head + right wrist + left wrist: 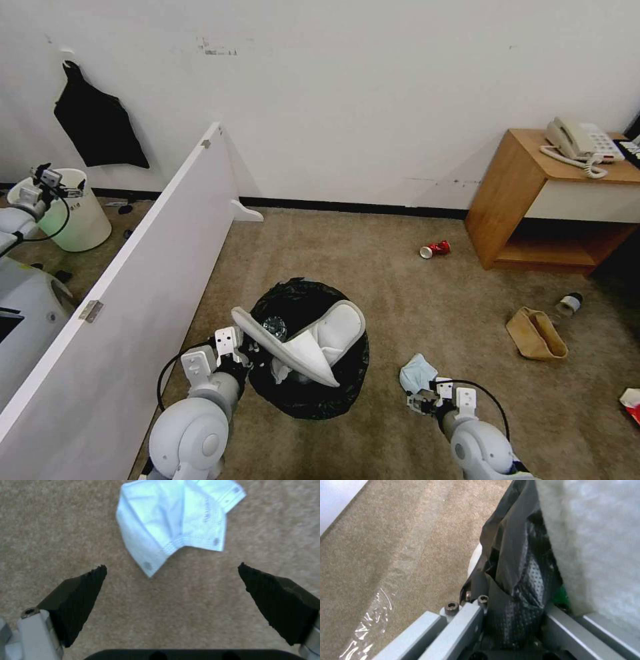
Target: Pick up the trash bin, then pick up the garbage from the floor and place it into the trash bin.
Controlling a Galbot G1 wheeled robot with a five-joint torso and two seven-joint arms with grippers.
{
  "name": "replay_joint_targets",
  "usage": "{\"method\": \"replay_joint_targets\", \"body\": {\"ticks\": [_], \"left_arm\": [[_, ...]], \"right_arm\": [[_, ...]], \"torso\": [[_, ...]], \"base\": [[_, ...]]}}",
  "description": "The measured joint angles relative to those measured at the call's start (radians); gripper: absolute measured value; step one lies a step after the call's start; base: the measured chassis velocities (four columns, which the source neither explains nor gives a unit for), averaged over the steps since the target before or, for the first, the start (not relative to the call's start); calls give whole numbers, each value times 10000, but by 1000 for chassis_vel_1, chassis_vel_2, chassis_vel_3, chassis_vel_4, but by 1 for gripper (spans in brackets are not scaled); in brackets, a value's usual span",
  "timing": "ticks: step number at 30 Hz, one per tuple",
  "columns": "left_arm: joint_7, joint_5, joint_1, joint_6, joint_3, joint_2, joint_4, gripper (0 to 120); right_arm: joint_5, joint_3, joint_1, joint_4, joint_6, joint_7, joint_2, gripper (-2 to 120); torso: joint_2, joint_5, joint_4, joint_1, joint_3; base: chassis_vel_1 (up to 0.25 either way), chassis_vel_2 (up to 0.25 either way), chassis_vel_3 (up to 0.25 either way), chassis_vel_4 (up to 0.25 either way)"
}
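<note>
A: Head view first. Left gripper (248,347) is at the near-left rim of the trash bin (347,380), a small round bucket lined with a crinkly black plastic bag, next to the white partition board (133,280). Bin already holds white fabric slippers (320,343) and a clear plastic bottle (274,327).

B: Right side?

A: Right gripper (421,402) sits low over the brown carpet (373,267), just short of the crumpled light-blue face mask (417,373). More litter well apart: red can (435,249) near the wooden side table (533,200), brown paper bag (537,333), another bottle (569,305) beside it.

B: Left wrist view?

A: Fingers clenched on the bag-covered rim (516,590), black film squeezed between them. My read: one arm carries the bin so it travels with the robot while the other collects.

B: Right wrist view?

A: Black ridged pads (80,600) spread wide, nothing between them. Mask (176,522) lies flat on carpet just ahead, centred on the gap, so likely lined up for a pinch from above.

B: Any text?

A: Faint print on the mask, unreadable. Can and wall marks too small to tell
</note>
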Motion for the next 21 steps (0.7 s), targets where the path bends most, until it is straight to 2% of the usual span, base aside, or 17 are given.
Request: {"method": "replay_joint_targets", "body": {"ticks": [9,21], "left_arm": [[2,-94,12,-38,41,186,22,0],[25,-40,119,-58,31,165,-12,0]], "right_arm": [[-353,-76,262,-480,37,-84,575,100],[-476,-103,493,-751,154,-180,600,100]], "torso": [[0,0,0,0,0],[0,1,0,0,0]], "base": [[0,0,0,0],[0,0,0,0]]}}
